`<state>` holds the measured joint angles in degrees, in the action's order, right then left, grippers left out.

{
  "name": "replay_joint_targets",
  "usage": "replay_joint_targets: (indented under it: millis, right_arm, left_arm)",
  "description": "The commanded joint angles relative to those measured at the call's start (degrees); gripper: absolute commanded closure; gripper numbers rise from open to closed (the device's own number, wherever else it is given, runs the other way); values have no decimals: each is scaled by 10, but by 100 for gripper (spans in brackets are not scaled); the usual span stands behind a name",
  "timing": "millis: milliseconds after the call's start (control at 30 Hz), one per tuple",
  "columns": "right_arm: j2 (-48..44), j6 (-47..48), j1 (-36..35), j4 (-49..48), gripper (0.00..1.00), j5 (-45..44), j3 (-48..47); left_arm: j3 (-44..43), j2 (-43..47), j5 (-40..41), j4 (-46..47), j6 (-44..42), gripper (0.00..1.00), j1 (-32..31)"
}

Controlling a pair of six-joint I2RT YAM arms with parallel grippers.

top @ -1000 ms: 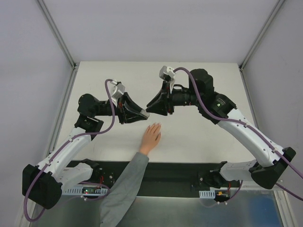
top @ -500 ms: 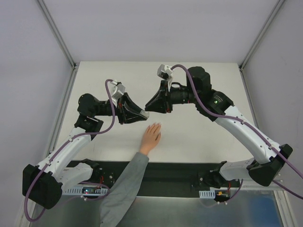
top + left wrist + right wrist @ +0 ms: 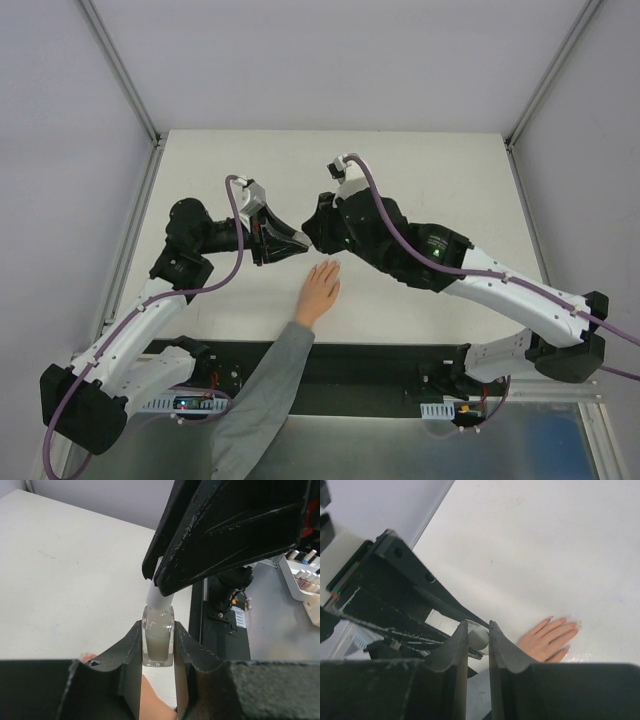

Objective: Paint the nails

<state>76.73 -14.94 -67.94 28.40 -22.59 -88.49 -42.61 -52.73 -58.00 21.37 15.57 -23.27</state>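
A pale hand [image 3: 320, 290] with a grey sleeve lies palm down on the white table, fingers pointing away. Its small pinkish nails [image 3: 565, 620] show in the right wrist view. My left gripper [image 3: 303, 243] is shut on a small translucent bottle [image 3: 158, 642] and holds it above the table just beyond the fingertips. My right gripper [image 3: 316, 234] meets it from the right and is shut on the bottle's white cap [image 3: 479, 636], which also shows in the left wrist view [image 3: 159, 597]. The hand [image 3: 550, 639] lies below and beside both grippers.
A black base strip [image 3: 380, 365] runs along the table's near edge, where the sleeve [image 3: 265, 390] crosses it. Metal frame posts [image 3: 130, 90] bound the table's sides. A rack of small polish bottles [image 3: 302, 575] stands off the table.
My right arm has swung lower and rotated at the wrist, with its gripper kept at the bottle's cap. My left arm and the hand have hardly moved.
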Motion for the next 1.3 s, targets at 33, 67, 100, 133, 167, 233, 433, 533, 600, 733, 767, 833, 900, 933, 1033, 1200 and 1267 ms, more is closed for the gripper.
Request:
replay_joint_targets:
  millis: [33,67,100,133,167,233,433,533,600,733,767,833,900,933,1033,1200,1267]
  right_arm:
    - [18,-84,-37,50,100,-146,-35]
    - [15,-82,-38,42,100,-146,-34]
    - [12,-77,-39,41,96,-142,-36]
    - [11,-70,-38,39,86,-140,-39]
    - [8,-61,-37,41,67,-139,-44]
    - [-3,-11,-34,35,48,-130,-42]
    - [-63,193,57,-2,13,123,-26]
    - [-77,247,121,-12,11,321,-10]
    - [-75,288,147,-12,12,424,-12]
    - [-58,329,175,-36,21,561,-1]
    - [-56,337,180,-47,22,577,5]
    - [-56,345,193,-86,25,624,30]
    - [-55,344,204,-110,27,649,42]
    - [-54,339,210,-128,29,659,46]
    - [-48,328,227,-153,30,701,50]
    - [-46,342,243,-156,39,747,44]
    - [-46,345,249,-157,43,761,43]
  left_arm:
    - [-20,13,53,25,-28,100,2]
    - [-20,14,53,25,-26,100,2]
    - [-20,13,52,28,-25,100,2]
    - [-20,13,52,30,-23,100,2]
    - [-20,12,47,30,-21,100,2]
    - [-21,11,39,32,-19,100,2]
    - [-24,-4,-22,75,17,100,2]
    - [-20,-19,-66,118,62,100,2]
    - [-14,-30,-92,169,88,100,2]
    - [-11,-50,-120,248,167,100,2]
    - [-8,-59,-123,281,182,100,2]
    - [-8,-73,-130,314,226,100,2]
    - [-9,-81,-135,371,259,100,2]
    - [-10,-86,-141,386,287,100,2]
    - [-19,-89,-149,420,321,100,2]
    - [-25,-87,-150,448,355,100,2]
    - [-24,-91,-146,470,373,100,2]
